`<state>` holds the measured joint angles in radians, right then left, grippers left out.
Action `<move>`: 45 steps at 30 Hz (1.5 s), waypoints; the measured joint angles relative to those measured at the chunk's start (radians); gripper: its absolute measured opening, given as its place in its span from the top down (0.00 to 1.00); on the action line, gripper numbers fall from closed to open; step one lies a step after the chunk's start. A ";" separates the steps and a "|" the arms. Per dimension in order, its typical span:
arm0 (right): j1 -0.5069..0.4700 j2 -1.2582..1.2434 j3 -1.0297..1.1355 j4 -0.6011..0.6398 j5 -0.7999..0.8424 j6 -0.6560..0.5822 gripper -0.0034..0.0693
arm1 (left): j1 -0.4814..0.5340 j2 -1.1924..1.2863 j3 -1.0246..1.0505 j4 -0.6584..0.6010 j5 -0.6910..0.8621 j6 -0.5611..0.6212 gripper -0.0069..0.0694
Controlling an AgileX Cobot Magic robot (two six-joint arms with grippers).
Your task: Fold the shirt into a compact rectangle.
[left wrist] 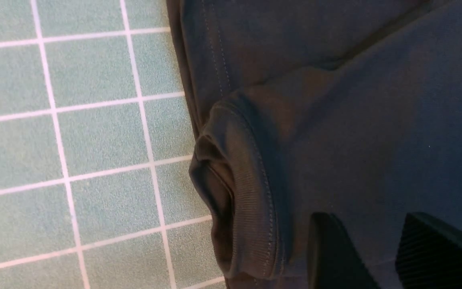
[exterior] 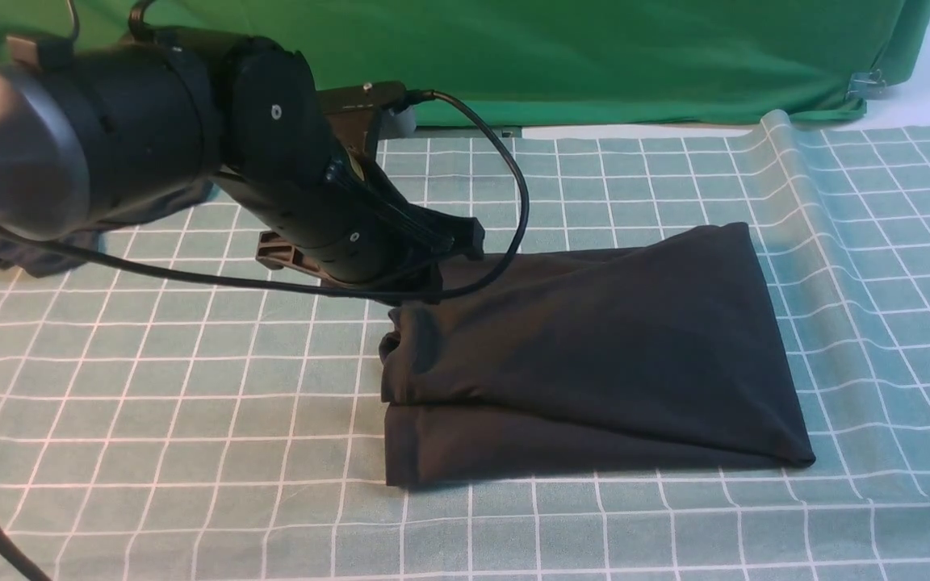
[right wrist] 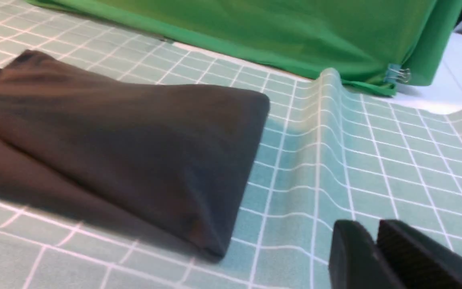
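So the shirt (exterior: 594,363) lies folded on the checked tablecloth (exterior: 150,420), long axis running side to side. Its collar end sits right under the left gripper (left wrist: 379,257), fingers parted with nothing pinched. The right gripper (right wrist: 375,245), barely parted and empty, hangs off the opposite end. Green cloth (exterior: 594,56) is behind; nothing blocks.
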<state>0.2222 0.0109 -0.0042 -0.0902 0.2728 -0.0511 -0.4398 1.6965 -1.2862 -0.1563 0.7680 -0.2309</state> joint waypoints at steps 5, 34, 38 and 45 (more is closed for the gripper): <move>-0.055 -0.010 0.009 0.000 -0.011 -0.001 0.82 | 0.000 -0.014 0.000 0.001 0.006 0.036 0.81; -0.167 -0.010 0.009 0.000 -0.028 -0.002 0.71 | 0.000 -1.178 0.949 -0.112 -0.805 0.126 0.90; -0.167 -0.010 0.009 0.000 -0.029 -0.002 0.69 | 0.000 -1.364 1.139 -0.084 -1.086 0.127 0.90; -0.167 -0.010 0.009 0.000 -0.029 -0.002 0.67 | 0.000 -1.506 1.289 0.034 -1.128 0.165 0.89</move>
<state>0.0550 0.0007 0.0053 -0.0902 0.2441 -0.0528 -0.4398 0.1904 0.0024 -0.1226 -0.3596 -0.0654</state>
